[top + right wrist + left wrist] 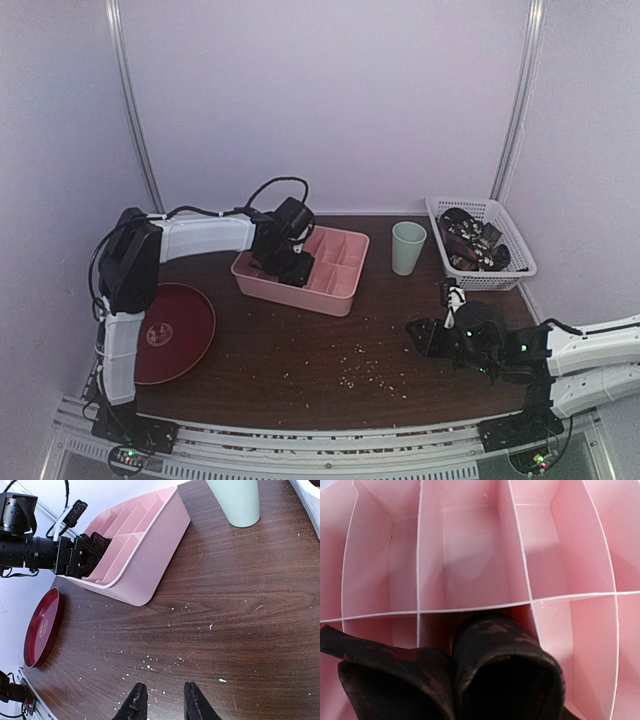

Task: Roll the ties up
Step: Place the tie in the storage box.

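Two robot arms sit at the near edge of a dark wooden surface [300,340]. The left one reaches over to a pink box [340,285] with lots of little rooms inside. Its left gripper [285,266] dips into the end of the box nearest the red plate [180,330]. A dark rolled tie [505,675] is up at the gripper's fingers, over the box's dividers. I cannot tell if the gripper is holding the tie or not.

The right gripper [163,696] hangs over the surface, well apart from the box. It has a small gap between its fingers and nothing in it. More ties [470,240] lie piled in a white basket [500,282] at the far right, near a green cup [408,248]. Little white crumbs [150,667] dot the wood.
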`<state>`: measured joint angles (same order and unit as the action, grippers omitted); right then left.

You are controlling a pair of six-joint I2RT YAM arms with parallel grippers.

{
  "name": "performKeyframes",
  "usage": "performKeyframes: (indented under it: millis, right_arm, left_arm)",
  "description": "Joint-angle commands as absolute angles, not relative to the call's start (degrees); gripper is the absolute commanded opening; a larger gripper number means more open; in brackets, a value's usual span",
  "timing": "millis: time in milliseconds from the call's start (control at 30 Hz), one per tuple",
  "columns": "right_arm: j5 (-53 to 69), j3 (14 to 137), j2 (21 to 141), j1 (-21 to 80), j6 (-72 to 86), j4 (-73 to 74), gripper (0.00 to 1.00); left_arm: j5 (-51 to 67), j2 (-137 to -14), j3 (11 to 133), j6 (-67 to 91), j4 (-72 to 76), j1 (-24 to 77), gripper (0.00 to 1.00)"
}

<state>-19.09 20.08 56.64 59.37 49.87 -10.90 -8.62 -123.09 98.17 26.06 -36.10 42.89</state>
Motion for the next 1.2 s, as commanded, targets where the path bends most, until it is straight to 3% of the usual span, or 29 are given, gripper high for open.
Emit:
performKeyframes:
  millis: [0, 200, 1167]
  right_arm:
    - [-20.3, 19.7, 55.4, 59.3, 49.4, -9.2, 0.27]
    - [-20.4, 19.7, 54.9, 59.2, 49.3, -9.0, 0.27]
    - [-20.4, 19.9, 56.0, 59.2, 49.4, -9.3, 0.27]
  left_arm:
    - [-5.9, -125.8, 98.8, 25.0, -39.2, 44.0, 0.64]
    - [-7.1, -127.4, 100.6, 24.4, -39.3, 44.0, 0.68]
    - [-11.7, -128.8, 106.7, 21.2, -40.1, 43.8, 0.71]
